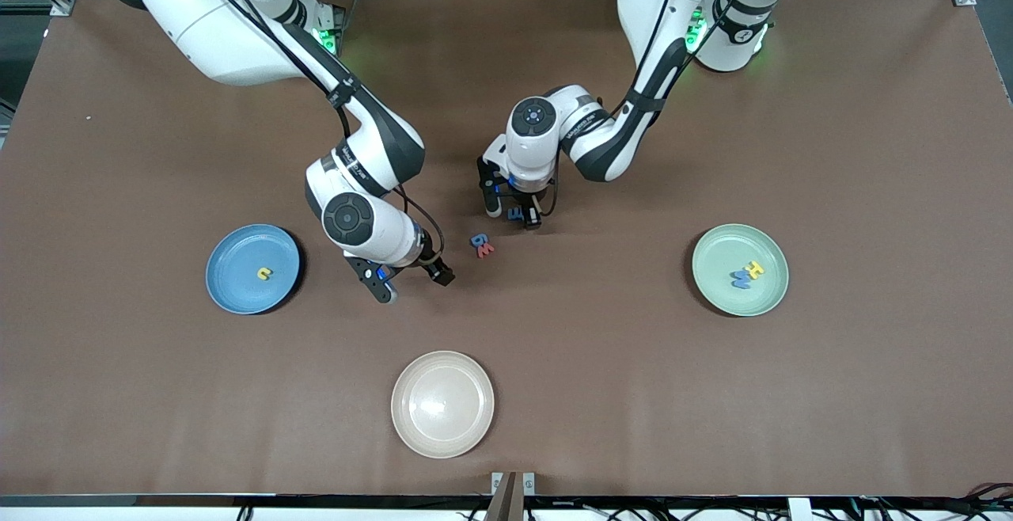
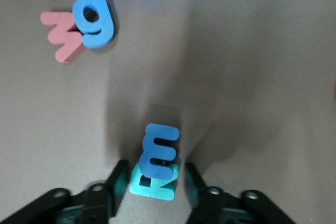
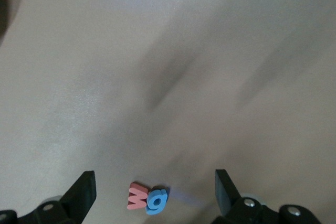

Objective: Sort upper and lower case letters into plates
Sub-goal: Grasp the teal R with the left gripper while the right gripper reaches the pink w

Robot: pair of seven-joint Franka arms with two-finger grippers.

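Observation:
A blue E (image 2: pixel 160 150) lies stacked on a teal letter (image 2: pixel 155 188) at mid-table. My left gripper (image 2: pixel 155 184) is down around this stack (image 1: pixel 515 213), its fingers (image 2: pixel 118 182) close on either side with slim gaps, so open. A blue g (image 2: pixel 94 20) leans on a red w (image 2: pixel 62 36) nearby (image 1: pixel 482 245). My right gripper (image 1: pixel 414 285) hangs open over the table between that pair and the sky blue plate (image 1: pixel 233 256), which holds a yellow letter (image 1: pixel 264 273). The mint green plate (image 1: pixel 720 256) holds a yellow letter (image 1: pixel 756 268) and a blue one (image 1: pixel 742 278).
A cream-beige plate (image 1: pixel 442 404) with nothing in it sits nearest the front camera. The right wrist view shows the red w (image 3: pixel 137 196) and blue g (image 3: pixel 157 201) between the spread fingers (image 3: pixel 84 190). Brown table surface surrounds everything.

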